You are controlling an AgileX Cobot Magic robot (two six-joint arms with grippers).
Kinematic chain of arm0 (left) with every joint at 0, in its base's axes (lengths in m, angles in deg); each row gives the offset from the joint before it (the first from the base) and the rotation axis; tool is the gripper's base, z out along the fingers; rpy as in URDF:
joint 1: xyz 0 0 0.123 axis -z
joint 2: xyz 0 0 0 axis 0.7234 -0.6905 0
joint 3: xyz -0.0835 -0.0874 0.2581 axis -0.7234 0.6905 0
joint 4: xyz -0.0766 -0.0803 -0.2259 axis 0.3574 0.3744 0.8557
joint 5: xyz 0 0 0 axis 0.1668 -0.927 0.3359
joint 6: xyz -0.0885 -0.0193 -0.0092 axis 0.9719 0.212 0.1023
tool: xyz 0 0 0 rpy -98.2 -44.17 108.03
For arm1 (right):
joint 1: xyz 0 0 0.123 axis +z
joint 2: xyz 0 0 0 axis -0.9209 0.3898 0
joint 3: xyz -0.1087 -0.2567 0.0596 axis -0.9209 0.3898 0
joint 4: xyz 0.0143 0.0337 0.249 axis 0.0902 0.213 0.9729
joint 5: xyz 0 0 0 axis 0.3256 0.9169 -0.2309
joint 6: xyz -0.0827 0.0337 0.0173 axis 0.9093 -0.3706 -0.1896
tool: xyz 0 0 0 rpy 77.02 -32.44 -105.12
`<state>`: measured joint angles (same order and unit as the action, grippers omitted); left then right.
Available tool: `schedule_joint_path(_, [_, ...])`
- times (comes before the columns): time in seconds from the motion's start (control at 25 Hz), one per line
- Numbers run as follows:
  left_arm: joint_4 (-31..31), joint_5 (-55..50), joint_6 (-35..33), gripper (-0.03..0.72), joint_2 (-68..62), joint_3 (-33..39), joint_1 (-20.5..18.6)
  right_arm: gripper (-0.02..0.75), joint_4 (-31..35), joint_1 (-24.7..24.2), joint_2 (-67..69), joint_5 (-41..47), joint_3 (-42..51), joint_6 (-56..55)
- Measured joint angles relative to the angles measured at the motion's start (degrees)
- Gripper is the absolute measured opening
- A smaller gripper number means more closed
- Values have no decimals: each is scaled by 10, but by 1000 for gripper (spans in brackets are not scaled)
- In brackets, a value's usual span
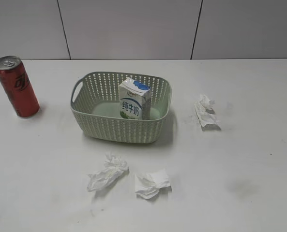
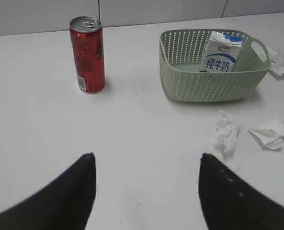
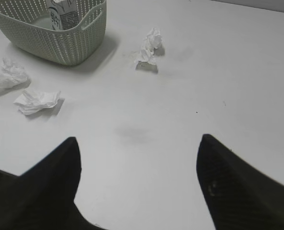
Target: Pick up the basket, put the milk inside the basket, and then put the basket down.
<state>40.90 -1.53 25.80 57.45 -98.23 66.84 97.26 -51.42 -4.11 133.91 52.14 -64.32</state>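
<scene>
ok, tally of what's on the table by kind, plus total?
basket: 1
milk, standing inside the basket: 1
red can: 1
crumpled tissues: 3, two in front of the basket and one to its right
Total: 6

You have the milk standing inside the basket mid-table, toward the far edge. The can stands by the far-left corner; tissues lie nearer the front edge.
</scene>
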Motion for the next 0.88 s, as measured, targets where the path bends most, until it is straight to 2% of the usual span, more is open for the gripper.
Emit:
schedule_joint_path(0.24, [0, 0, -4, 504, 0, 0, -1, 573, 0, 0, -4, 0, 0, 0])
schedule_joint_path(0.32, [0, 1, -4, 504, 0, 0, -13, 573, 0, -6, -4, -1, 0, 0])
schedule_joint_path(0.44, [1, 1, -4, 497, 0, 0, -50, 573, 0, -33, -4, -1, 0, 0])
schedule_joint_path(0.68, [1, 2, -4, 480, 0, 0, -148, 573, 0, -100, -4, -1, 0, 0])
schedule_joint_path(0.8, [1, 2, -4, 471, 0, 1, -174, 573, 0, -106, -4, -1, 0, 0])
schedule_joint_path(0.88, [1, 2, -4, 468, 0, 1, -177, 573, 0, -106, -4, -1, 0, 0])
